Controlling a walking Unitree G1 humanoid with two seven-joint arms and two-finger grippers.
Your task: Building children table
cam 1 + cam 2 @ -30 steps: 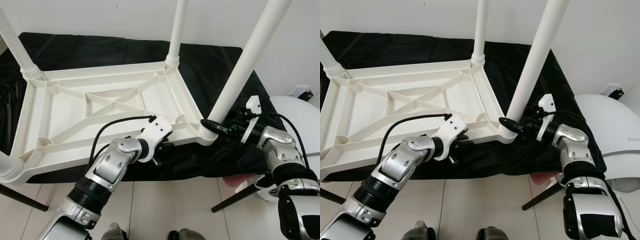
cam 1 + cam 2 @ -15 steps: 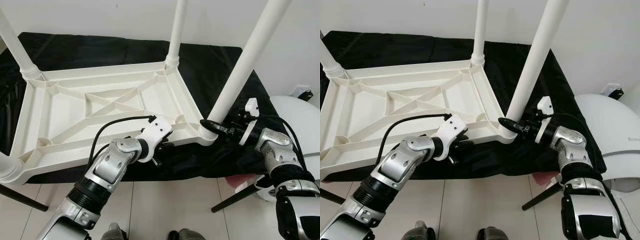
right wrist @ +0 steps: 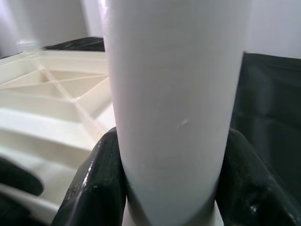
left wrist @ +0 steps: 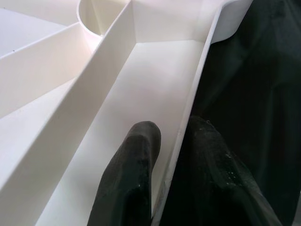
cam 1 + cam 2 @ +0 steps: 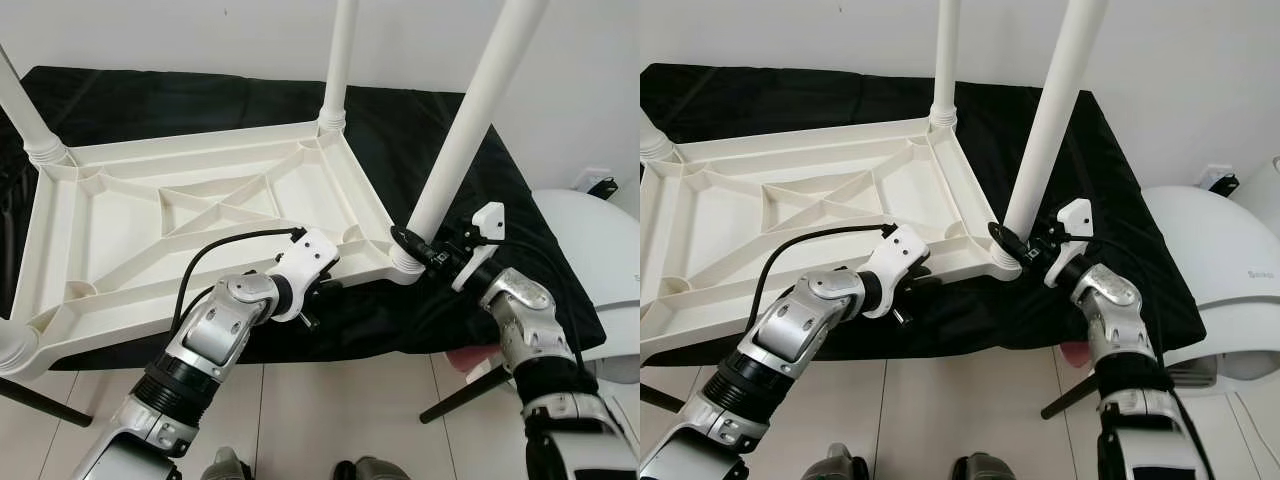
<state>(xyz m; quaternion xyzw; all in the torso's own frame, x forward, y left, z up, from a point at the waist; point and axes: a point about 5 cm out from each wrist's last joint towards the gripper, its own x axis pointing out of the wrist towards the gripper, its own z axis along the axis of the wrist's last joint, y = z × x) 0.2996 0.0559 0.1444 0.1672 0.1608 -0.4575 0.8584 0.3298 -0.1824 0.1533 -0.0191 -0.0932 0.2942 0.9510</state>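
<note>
1. The upturned white table top lies on a black cloth; its legs run out of frame.
2. Right end effector clamps the near-right leg at its base.
3. Left end effector pinches the top's near rim.
4. A white dome sits right.

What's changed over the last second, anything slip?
The right wrist rolled a little on the near right leg, its pincer staying clamped at the leg's base. The left pincer still pinches the tabletop rim. The leg remains seated; the camera shifted slightly.
</note>
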